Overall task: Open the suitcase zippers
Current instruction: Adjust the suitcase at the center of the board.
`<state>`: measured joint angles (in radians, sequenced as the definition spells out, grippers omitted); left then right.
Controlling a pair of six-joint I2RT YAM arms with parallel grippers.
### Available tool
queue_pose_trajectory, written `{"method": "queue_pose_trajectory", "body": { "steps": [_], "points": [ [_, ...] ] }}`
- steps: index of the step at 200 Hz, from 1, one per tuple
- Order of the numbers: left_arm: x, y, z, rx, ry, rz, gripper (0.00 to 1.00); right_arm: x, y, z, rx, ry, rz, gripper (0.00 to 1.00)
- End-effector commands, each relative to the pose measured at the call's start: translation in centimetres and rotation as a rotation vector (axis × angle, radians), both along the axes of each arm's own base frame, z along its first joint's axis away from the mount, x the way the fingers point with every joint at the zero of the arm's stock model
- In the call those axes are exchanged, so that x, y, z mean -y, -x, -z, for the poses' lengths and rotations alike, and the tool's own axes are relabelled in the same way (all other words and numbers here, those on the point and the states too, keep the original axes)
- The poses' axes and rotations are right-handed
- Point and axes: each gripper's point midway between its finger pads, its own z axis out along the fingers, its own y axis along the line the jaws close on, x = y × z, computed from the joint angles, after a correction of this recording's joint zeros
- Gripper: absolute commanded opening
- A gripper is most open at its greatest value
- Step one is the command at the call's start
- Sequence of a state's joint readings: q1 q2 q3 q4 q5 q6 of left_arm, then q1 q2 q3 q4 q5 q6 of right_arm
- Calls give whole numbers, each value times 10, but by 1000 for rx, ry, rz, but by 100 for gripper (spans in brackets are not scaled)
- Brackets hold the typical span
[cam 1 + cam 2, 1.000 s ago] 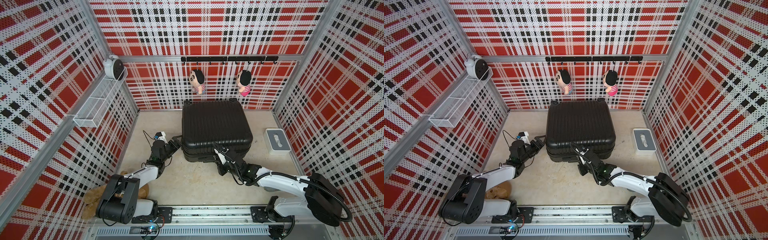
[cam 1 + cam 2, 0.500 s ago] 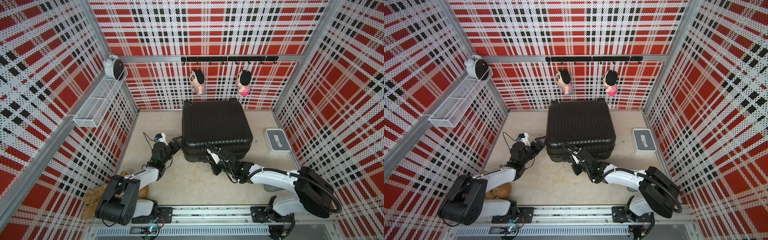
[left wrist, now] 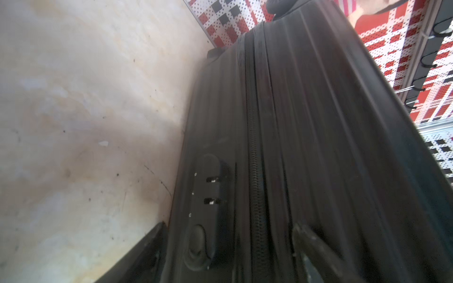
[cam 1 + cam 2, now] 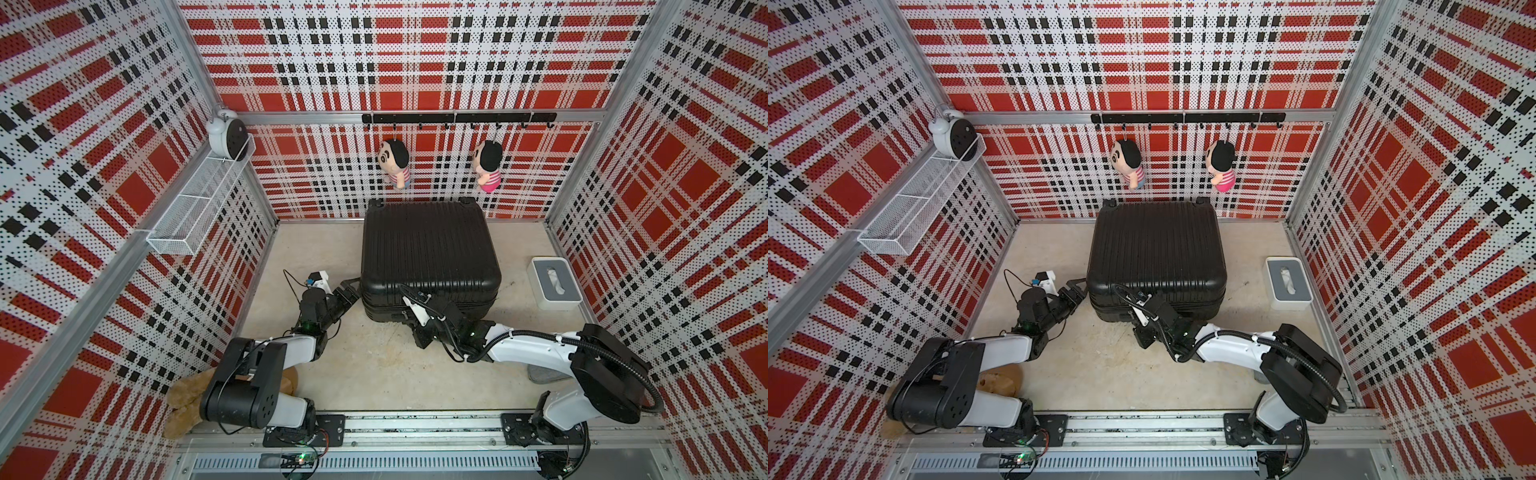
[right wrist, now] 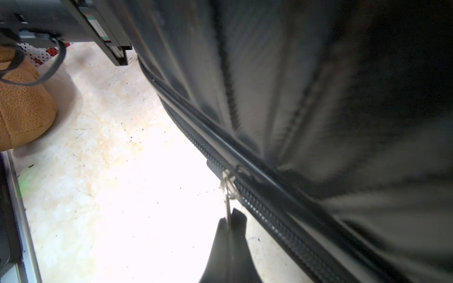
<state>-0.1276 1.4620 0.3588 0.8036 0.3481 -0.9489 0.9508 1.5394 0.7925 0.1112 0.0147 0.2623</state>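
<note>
**Right gripper pinches the pull, left stands wide at the corner**

In both top views the large black ribbed hard-shell suitcase (image 4: 428, 249) lies flat on the pale beige floor (image 4: 374, 365). It sits up at 12 o'clock against the back wall, lid down. At its 8 o'clock corner sits the left gripper (image 4: 350, 292), fingers spread apart right at the shell. Whether they press on it, I cannot tell from up here. The white right arm (image 4: 523, 353) reaches in low to the case's 6 o'clock wall, its tip hidden under the wrist. Out at 3 o'clock, well apart from the case, rests a white-and-grey tissue box (image 4: 555, 286).

Over to the left wrist view: the case's side wall fills the frame. The thin black zipper track (image 3: 255, 171) runs meshed along the seam, and a black combination lock (image 3: 208, 196) sits just beside it. The two fingers (image 3: 311, 245) stand wide apart, one at the floor edge of the case, one over the upper half, with the track between them.

Right wrist view: the right gripper (image 5: 230, 219) is pressed together on the small silvery metal zipper pull (image 5: 229, 187). The pull hangs from its slider on the track, near the bright floor. A tan plush toy (image 5: 24, 110) lies well apart from the case.
</note>
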Motion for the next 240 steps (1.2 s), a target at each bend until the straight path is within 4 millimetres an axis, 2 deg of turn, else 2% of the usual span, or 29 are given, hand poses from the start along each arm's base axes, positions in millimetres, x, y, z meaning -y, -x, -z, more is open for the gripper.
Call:
{"method": "queue_pose_trajectory", "body": {
  "steps": [1,37,40,51,134,171,194,213,240],
  "points": [
    [8,10,30,-97,5,77,81,-24,5,-7,7,-44,-72,0],
    [5,-3,37,-107,22,77,80,-37,2,-14,25,-49,-91,0],
    [5,-4,37,-108,21,77,80,-42,12,-11,-3,-51,-152,0],
    [6,-8,40,-114,22,82,80,-47,12,-12,-4,-53,-169,0],
    [7,-31,44,-106,49,95,77,-75,-11,-7,52,13,-191,0],
    [2,-44,41,-96,60,91,76,-68,-10,-10,60,18,-181,0],
    [0,-59,37,-91,69,112,75,-64,-7,-7,56,32,-182,0],
    [0,-71,44,-114,30,121,74,-62,-7,-5,54,37,-181,0],
    [5,-72,54,-139,21,134,74,-63,-7,-7,59,34,-184,0]
  ]
}}
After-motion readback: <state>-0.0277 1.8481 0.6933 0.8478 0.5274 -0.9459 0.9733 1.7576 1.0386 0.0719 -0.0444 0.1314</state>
